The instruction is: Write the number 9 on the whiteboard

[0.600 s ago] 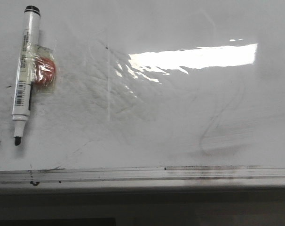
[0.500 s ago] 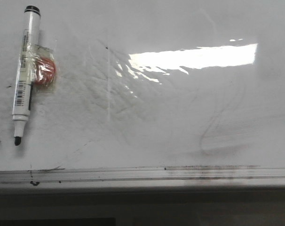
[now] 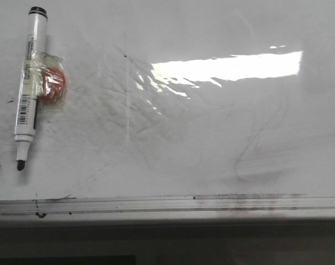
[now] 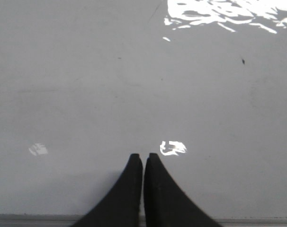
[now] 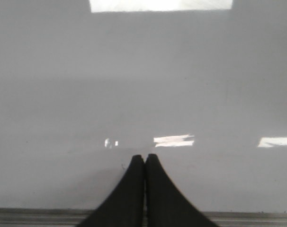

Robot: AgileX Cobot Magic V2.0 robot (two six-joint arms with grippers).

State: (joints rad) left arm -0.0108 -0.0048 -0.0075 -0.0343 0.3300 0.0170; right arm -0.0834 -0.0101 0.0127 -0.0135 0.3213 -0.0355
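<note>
At the far left of the whiteboard (image 3: 212, 143) a marker (image 3: 28, 83) lies uncapped, its black tip pointing toward the near edge, with a red round thing (image 3: 52, 83) taped to its barrel under clear tape. Over the last half second nothing on the board has changed: the marker lies in the same spot, the grey wipe smears and the bright glare in the middle are as they were, and no arm has come into the front view. No number 9 shows anywhere; the only marks are faint erased curves toward the right and some dark flecks along the grey rail (image 3: 167, 204) at the near edge.

The left gripper (image 4: 143, 158) hangs over bare board near the rail, fingers pressed together with nothing between them. The right gripper (image 5: 144, 158) is the same, fingers closed and empty, also above plain board close to the rail.

I judge that the writing has not begun. One arm must first open its fingers, reach the marker at the far left and lift it. The tape and red piece may make the grip awkward.
</note>
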